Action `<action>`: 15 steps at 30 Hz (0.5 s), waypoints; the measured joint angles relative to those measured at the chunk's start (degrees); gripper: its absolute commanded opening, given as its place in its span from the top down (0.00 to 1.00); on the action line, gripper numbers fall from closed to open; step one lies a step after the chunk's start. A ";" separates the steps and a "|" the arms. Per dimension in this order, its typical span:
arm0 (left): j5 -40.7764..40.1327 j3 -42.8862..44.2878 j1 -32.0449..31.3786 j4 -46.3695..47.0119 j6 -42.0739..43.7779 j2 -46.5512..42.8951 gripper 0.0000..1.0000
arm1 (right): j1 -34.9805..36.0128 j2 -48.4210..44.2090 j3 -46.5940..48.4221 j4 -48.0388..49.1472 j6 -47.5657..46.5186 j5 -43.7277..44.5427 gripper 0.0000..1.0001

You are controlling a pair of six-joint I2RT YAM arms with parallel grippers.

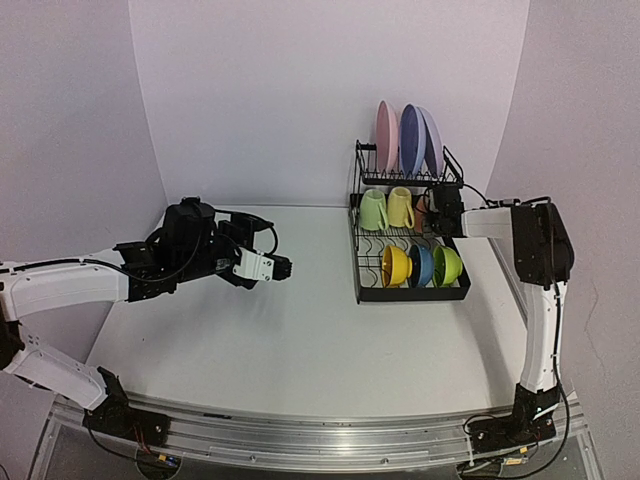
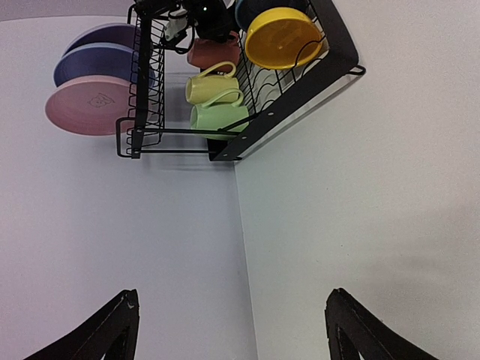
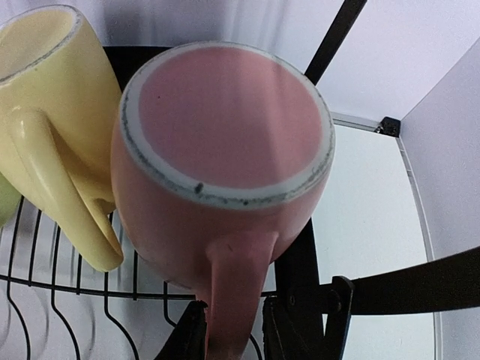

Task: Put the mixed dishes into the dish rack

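The black wire dish rack [image 1: 412, 292] stands at the back right. Pink [image 1: 386, 135], blue [image 1: 410, 140] and lilac [image 1: 432, 140] plates stand on its upper shelf. Pale green [image 1: 373, 210] and yellow [image 1: 400, 207] mugs and yellow [image 1: 395, 266], dark blue [image 1: 421, 266] and green [image 1: 447, 265] bowls sit in the lower tray. My right gripper [image 1: 441, 212] [image 3: 234, 334] is shut on the handle of the upside-down pink mug [image 3: 225, 150], next to the yellow mug [image 3: 52, 112] over the tray wires. My left gripper [image 1: 284, 268] [image 2: 232, 294] is open and empty, above the table left of the rack [image 2: 300, 82].
The white table [image 1: 300, 330] is backed by flat white walls. The rack's right side stands near the table's right edge and the right arm's upright link [image 1: 545, 300]. The left arm [image 1: 70, 285] reaches in from the left edge.
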 measured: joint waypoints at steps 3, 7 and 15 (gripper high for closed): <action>0.00 0.00 0.00 -0.02 -0.01 0.00 0.15 | -0.06 0.17 0.33 -0.30 -0.80 0.54 0.78; 0.02 0.00 0.00 -0.10 -0.01 0.00 0.15 | -0.18 2.17 2.89 -1.27 -2.91 2.48 0.79; -0.40 0.00 0.00 -2.11 -0.83 -0.02 0.15 | -0.43 5.42 5.78 -0.38 -5.93 3.24 0.79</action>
